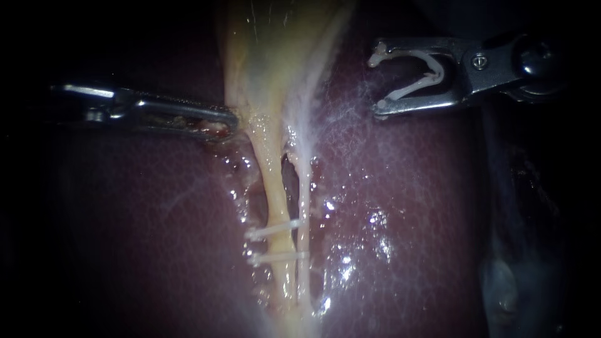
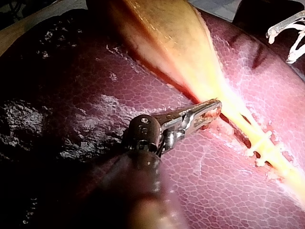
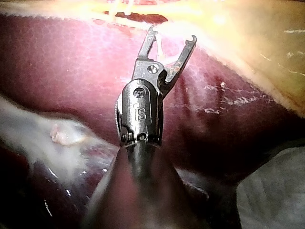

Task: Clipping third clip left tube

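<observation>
Two clips (image 1: 272, 230) are sitting on the left tube (image 1: 270, 181), lower centre. Upper right, our right instrument (image 1: 377, 83), jaws wide, is carrying the third clip (image 1: 410, 89), well apart. Our left instrument (image 1: 229, 122) is clamping the gallbladder (image 1: 275, 50). We are judging the approach next.

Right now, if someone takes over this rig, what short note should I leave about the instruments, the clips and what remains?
Left instrument: jaws shut on the gallbladder at its narrow end.
Right instrument: jaws hold a loaded clip, wide open, over the liver and apart from both tubes.
Left tube: an upper clip and a lower clip lie across it, close together.
Done: two clips are on.
Left: bring the loaded clip around the left tube and close it as the third, probably on the bare stretch above the other two.
</observation>
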Robot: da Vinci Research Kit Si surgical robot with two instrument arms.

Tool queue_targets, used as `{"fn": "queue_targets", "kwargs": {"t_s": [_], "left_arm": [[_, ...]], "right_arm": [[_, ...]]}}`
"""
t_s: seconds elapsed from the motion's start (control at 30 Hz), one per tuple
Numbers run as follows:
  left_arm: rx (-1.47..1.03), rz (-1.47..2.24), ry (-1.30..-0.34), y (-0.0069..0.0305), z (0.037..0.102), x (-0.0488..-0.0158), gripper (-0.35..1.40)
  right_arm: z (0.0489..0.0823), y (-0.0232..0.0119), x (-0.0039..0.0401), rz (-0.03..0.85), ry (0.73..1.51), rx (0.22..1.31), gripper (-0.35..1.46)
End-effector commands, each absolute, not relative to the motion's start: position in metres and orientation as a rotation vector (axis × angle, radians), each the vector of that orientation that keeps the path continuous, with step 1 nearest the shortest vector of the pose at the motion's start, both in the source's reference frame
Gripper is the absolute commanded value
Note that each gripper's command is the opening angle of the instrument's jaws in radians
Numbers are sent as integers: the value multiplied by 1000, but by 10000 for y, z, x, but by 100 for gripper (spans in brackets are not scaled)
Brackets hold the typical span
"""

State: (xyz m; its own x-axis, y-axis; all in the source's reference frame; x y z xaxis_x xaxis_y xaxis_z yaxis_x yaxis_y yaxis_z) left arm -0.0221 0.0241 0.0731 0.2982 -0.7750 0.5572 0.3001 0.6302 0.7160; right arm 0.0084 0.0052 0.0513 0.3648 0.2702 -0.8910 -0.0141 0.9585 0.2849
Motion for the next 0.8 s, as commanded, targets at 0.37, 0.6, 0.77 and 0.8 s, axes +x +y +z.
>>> {"fn": "queue_targets", "kwargs": {"t_s": [0.37, 0.6, 0.77, 0.8], "left_arm": [[549, -778, -1033, 268, 694, -193, -35], [517, -817, -1055, 296, 667, -160, -35], [511, -818, -1061, 297, 664, -157, -35], [511, -819, -1060, 297, 664, -158, -35]], "right_arm": [[513, 52, 84, 185, 1187, 245, 50], [513, 52, 83, 185, 1187, 245, 50], [513, 52, 84, 184, 1188, 247, 50], [513, 52, 84, 184, 1188, 247, 50]]}}
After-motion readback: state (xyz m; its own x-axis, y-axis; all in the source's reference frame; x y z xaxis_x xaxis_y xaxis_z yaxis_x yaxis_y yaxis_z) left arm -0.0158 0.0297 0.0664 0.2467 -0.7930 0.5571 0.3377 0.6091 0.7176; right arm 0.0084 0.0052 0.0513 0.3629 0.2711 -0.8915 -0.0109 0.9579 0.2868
